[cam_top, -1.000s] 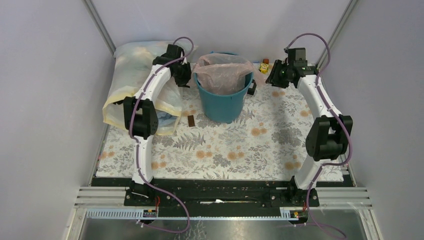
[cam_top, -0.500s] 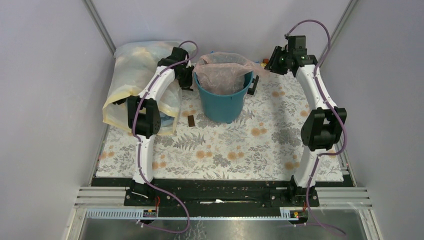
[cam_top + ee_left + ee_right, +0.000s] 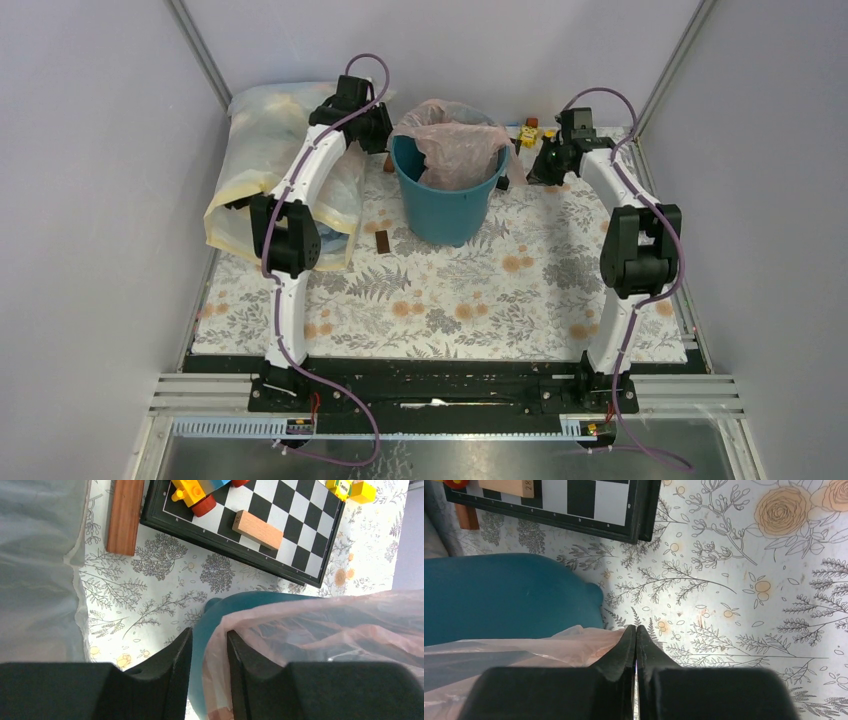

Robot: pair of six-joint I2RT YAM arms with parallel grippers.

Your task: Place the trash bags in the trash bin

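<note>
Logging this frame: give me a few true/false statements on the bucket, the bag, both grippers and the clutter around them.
The pink bag sits in the teal bucket and drapes over its rim. True.
The right gripper has its fingers spread wide. False: they are pressed together, at the bag's edge.
The left gripper has its fingers apart, straddling the bucket's rim. True.
The chessboard is bare. False: a wooden block and toy bricks lie on it.
The cloudy sack lies right of the bucket. False: it lies to its left.
</note>
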